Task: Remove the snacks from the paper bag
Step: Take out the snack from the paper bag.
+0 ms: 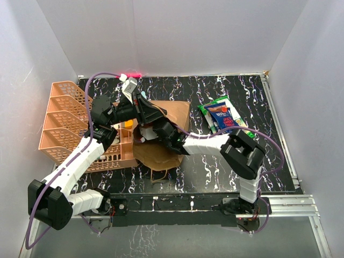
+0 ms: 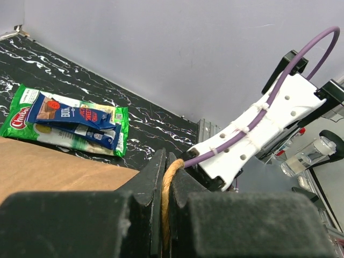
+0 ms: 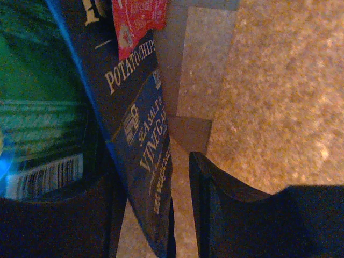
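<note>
Here, the left jaws clenched the bag handle [image 2: 167,196] while the right jaws, inside the paper bag [image 1: 176,114], stood parted around a blue packet [image 3: 134,121]; closing off-centre might let its slick foil slip out.

The twisted handle [image 2: 167,200] of the paper bag [image 1: 176,114] sat pinched between the jaws of the left gripper [image 2: 167,161]. Inside, a dark blue packet [image 3: 137,129] stood edgewise between the jaws of the right gripper [image 3: 156,174]; other packets [image 1: 221,115] lay flat far off.

Plain kraft-brown paper bag [image 1: 174,110]; snacks [image 1: 221,115] green and dark blue, red accents; table [image 1: 215,166] black, white-veined marbling; tray [image 1: 59,115] orange lattice.
</note>
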Tool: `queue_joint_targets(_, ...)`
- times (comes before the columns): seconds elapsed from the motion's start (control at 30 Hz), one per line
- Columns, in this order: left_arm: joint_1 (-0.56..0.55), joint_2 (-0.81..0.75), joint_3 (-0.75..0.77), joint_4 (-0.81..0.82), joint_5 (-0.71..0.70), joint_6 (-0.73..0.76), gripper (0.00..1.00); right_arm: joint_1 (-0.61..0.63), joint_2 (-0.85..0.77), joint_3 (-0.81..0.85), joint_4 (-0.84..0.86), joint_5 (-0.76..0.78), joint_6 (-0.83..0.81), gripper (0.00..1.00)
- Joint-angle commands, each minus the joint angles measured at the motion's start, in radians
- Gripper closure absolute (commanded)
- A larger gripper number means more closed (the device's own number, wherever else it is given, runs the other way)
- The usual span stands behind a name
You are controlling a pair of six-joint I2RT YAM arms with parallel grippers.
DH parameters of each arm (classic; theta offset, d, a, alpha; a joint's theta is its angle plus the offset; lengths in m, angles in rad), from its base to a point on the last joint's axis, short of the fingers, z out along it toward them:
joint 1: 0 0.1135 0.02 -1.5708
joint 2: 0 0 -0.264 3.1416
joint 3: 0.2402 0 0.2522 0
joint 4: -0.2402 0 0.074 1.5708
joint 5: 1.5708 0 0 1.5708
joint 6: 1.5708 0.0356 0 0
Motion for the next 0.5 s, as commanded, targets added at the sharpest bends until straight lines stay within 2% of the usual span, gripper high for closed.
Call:
queue_joint_targets(0.0,-0.013,-0.046,0.002,0.075,0.027,-0.003,1.0,-0.029,0.07,0.088,0.074,0.028,-0.02,0.5)
queue_joint_targets(0.1,-0.018,-0.048,0.003,0.064,0.021,0.009,1.0,-0.058,0.121,0.124,0.074,0.036,-0.018,0.53)
queue_joint_targets(0.2,-0.02,-0.05,0.007,0.036,0.008,0.028,1.0,-0.064,0.134,0.143,0.056,0.053,-0.011,0.74)
queue_joint_targets(0.33,-0.02,-0.047,0.013,0.008,-0.007,0.043,1.0,-0.04,0.088,0.127,-0.002,0.034,0.032,0.91)
queue_joint_targets(0.47,-0.02,-0.041,0.02,-0.023,-0.028,0.057,1.0,0.005,0.001,0.065,-0.046,0.021,0.079,0.93)
